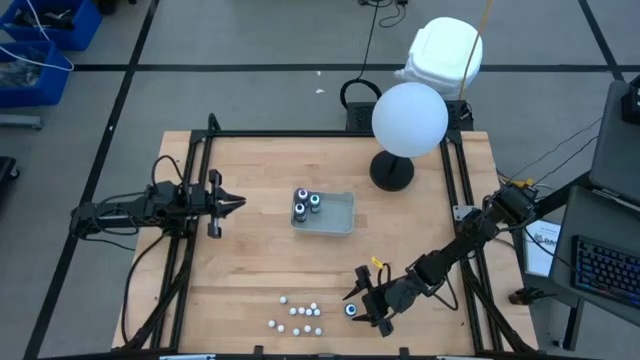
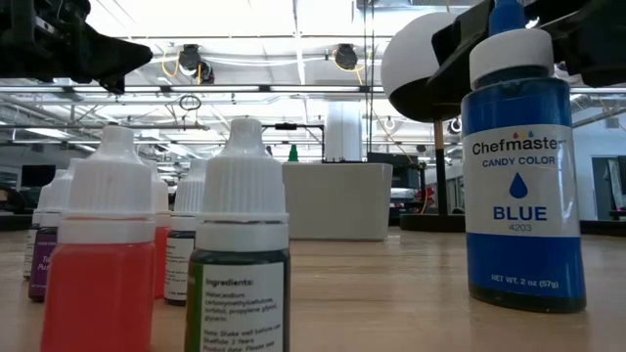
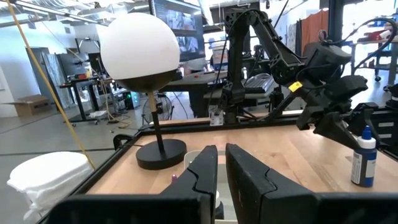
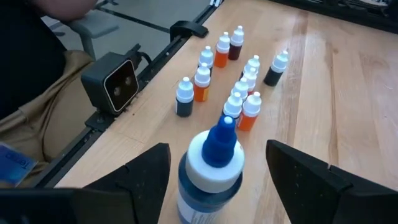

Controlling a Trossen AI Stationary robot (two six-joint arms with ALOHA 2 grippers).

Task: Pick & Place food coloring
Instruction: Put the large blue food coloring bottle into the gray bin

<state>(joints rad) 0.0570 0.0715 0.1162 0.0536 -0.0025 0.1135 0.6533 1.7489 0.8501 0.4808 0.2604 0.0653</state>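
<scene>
Fingers of the right gripper (image 4: 217, 163) stand spread wide, one on each side of a blue bottle (image 4: 210, 171) (label reading "Chefmaster Candy Color Blue" in the low view (image 2: 518, 166)), with open space between each finger and the bottle, so it grips nothing. The bottle stands upright on the wooden table (image 1: 250, 260) near its front edge. Just beyond the gripper, toward the table's front-left, a cluster of small white-capped dropper bottles (image 4: 239, 93) stands upright, orange, red and dark among them. Farther off, toward the table's middle, a shallow grey tray (image 1: 335, 215) holds three more dark bottles (image 1: 307, 204). The left gripper (image 1: 238, 204) hovers left of that tray, its fingers (image 3: 249, 177) nearly together and holding nothing.
</scene>
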